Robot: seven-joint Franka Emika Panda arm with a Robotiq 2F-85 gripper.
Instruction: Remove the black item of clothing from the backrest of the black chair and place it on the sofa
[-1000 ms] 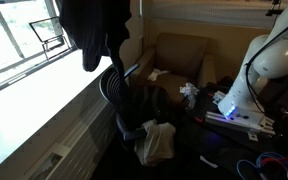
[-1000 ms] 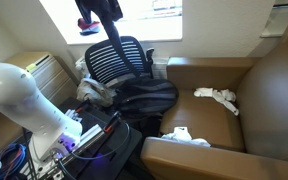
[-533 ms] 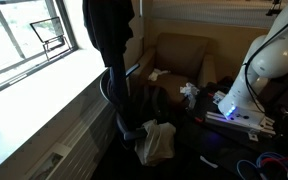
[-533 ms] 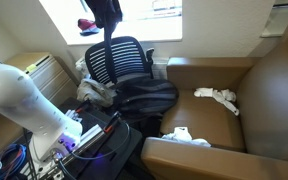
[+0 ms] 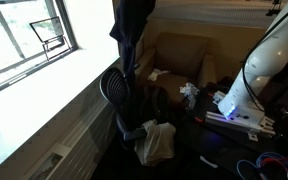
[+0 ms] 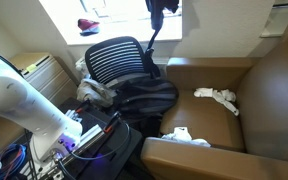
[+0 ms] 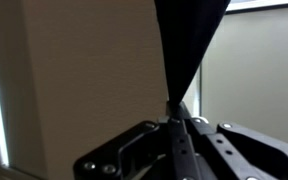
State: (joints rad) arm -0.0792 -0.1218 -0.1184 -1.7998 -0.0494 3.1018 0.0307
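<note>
The black item of clothing (image 5: 132, 30) hangs in the air, its lower end reaching down to the black chair's armrest. It dangles between the chair's backrest (image 6: 119, 62) and the brown sofa (image 6: 234, 80); in that exterior view the clothing (image 6: 158, 18) hangs from the top edge. In the wrist view my gripper (image 7: 174, 112) is shut, pinching the lower tip of the dark cloth (image 7: 189, 40). The gripper itself is hidden above the cloth in both exterior views. The sofa also shows behind the cloth in an exterior view (image 5: 179, 55).
White cloths (image 6: 217, 96) lie on the sofa seat, another (image 6: 184, 136) on its near arm. A black bag (image 6: 144, 95) fills the chair seat. The robot base (image 5: 234, 105) stands beside the sofa. The window (image 5: 24, 35) and its sill run alongside the chair.
The black clothing has moved sideways from above the chair's backrest toward the sofa, still hanging from the gripper. The chair has not moved.
</note>
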